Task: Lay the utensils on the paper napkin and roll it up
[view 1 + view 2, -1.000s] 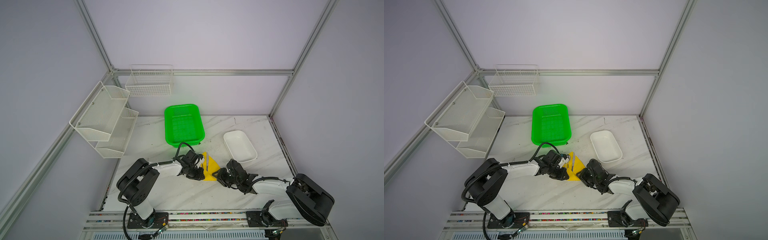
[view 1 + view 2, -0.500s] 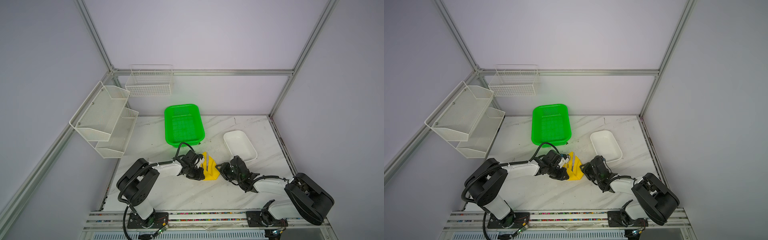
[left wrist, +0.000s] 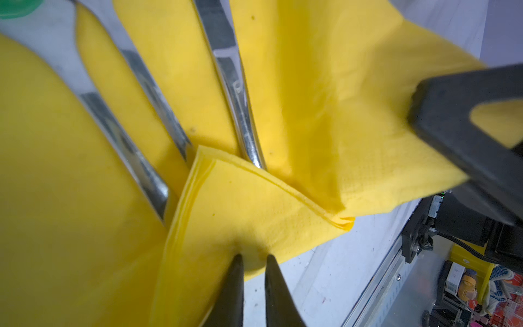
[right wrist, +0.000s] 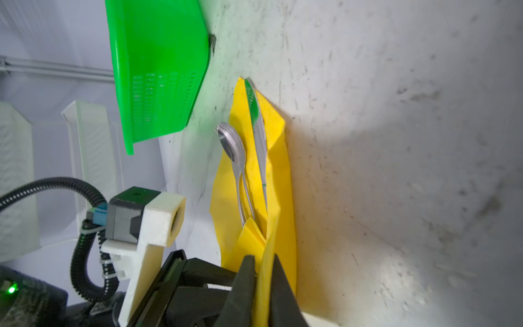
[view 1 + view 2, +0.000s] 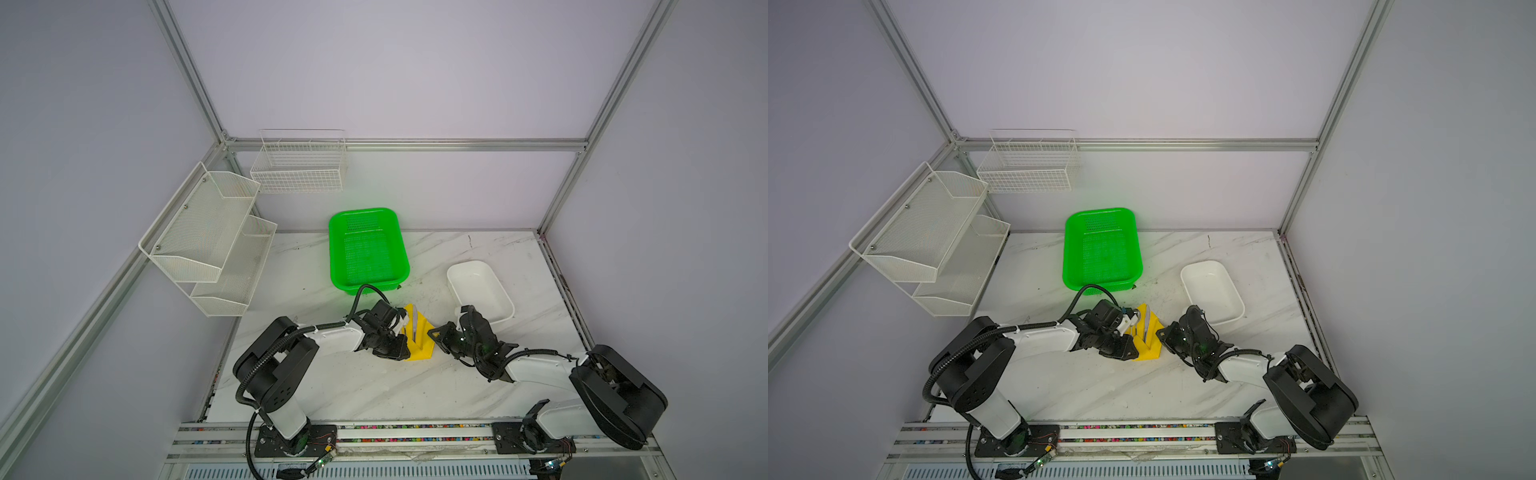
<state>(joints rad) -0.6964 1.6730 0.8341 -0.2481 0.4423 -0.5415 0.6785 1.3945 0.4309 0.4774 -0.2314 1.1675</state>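
Nearest, the counter (image 5: 374,386): white marble-look slab, scuffed. At mid-counter both arms meet at the paper napkin (image 5: 420,338), which lies between them with its sides lifted into a trough.

The left end effector (image 3: 252,259) has its fingers together, pinching a folded-over corner of the napkin. The right end effector (image 4: 263,262) has its fingers together too, clamped on the raised opposite edge.

The utensils (image 3: 235,93) lie inside the fold, handles converging toward the pinched corner. The spoon (image 4: 231,141) lies over another piece, and the serrated knife (image 4: 259,133) is alongside.

Handling, as a judgement:
- The paper is thin, soft and layered, and tears easily. Hold it at edges or corners only, with low tension.
- The steel is stiff, smooth and slick, and heavy next to the paper. It will likely slide out the open end if the bundle tilts, so roll low against the counter.

Farther back are the white tray (image 5: 478,286), a smooth rounded rectangle, then the green basket (image 5: 365,249) in perforated plastic. The white wire racks (image 5: 208,232) hang on the walls.
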